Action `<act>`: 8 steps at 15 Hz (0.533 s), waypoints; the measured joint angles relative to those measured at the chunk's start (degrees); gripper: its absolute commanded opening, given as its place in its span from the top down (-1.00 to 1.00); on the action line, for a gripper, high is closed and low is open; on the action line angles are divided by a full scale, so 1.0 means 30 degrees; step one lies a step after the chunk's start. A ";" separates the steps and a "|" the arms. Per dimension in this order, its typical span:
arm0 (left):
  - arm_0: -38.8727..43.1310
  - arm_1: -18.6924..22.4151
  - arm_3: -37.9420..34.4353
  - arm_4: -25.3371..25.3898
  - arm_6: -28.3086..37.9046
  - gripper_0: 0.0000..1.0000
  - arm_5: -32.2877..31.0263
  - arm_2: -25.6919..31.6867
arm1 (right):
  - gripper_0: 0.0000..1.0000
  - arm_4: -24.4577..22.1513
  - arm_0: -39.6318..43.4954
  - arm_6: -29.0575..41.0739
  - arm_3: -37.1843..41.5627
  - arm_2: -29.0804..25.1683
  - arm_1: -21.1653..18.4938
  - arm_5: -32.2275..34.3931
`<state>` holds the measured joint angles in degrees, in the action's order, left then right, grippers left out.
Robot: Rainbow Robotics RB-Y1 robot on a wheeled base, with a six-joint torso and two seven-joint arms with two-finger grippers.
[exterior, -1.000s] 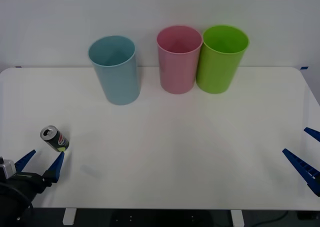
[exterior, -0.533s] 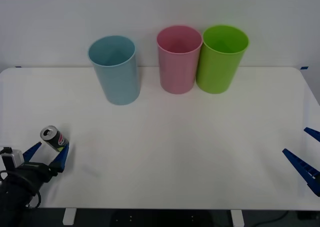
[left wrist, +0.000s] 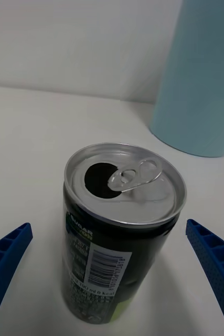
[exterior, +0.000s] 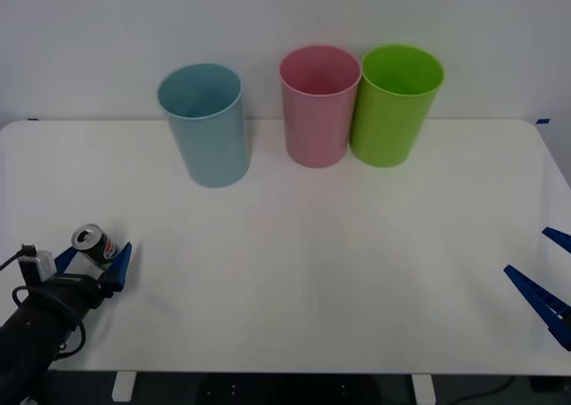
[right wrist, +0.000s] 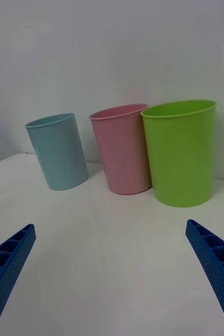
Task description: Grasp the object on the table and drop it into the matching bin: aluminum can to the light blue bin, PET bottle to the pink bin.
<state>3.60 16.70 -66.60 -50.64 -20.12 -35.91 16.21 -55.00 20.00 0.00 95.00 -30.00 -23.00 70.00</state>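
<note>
The aluminum can (exterior: 95,246) stands upright near the front left corner of the white table (exterior: 294,244); it is dark with a silver opened top (left wrist: 125,182). My left gripper (exterior: 92,265) is open with its blue fingers on either side of the can, not touching it. The light blue bin (exterior: 205,124) stands at the back left, with the pink bin (exterior: 318,106) to its right; both appear again in the right wrist view, blue bin (right wrist: 58,151) and pink bin (right wrist: 123,148). My right gripper (exterior: 546,280) waits open at the table's right edge.
A lime green bin (exterior: 394,104) stands right beside the pink bin at the back. The three bins line the far edge against a white wall. Bare tabletop stretches between the can and the bins.
My left gripper has advanced forward over the table, so its open fingers now flank the can instead of sitting short of it. The can and the right arm have not moved.
</note>
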 measured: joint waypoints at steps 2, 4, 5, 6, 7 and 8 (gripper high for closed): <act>-0.0228 0.0000 0.0197 -0.0019 -0.0112 -1.00 0.0019 -0.0006 | -1.00 0.0000 0.0000 -0.0001 0.0000 0.0000 0.0000 0.0000; -0.0274 0.0000 0.0199 -0.0017 -0.0121 -1.00 0.0041 -0.0004 | -1.00 0.0000 0.0000 0.0000 0.0000 0.0000 0.0000 0.0000; -0.0260 0.0000 0.0203 -0.0004 -0.0121 -1.00 0.0043 0.0011 | -1.00 0.0000 0.0000 -0.0001 0.0000 0.0000 0.0000 0.0000; -0.0287 0.0000 0.0202 0.0000 -0.0121 -0.81 0.0043 0.0014 | -1.00 0.0000 0.0000 -0.0001 0.0000 0.0000 0.0000 0.0000; -0.0288 0.0000 0.0202 0.0000 -0.0121 0.54 0.0043 0.0023 | -1.00 0.0000 0.0000 0.0001 0.0000 0.0000 0.0000 0.0000; -0.0290 0.0000 0.0202 0.0000 -0.0143 0.85 0.0044 0.0038 | -1.00 0.0000 0.0000 0.0000 0.0000 0.0000 0.0000 0.0000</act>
<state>2.72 16.70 -65.99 -50.64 -20.54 -35.78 16.32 -55.00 20.00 0.00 95.00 -30.00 -23.00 70.00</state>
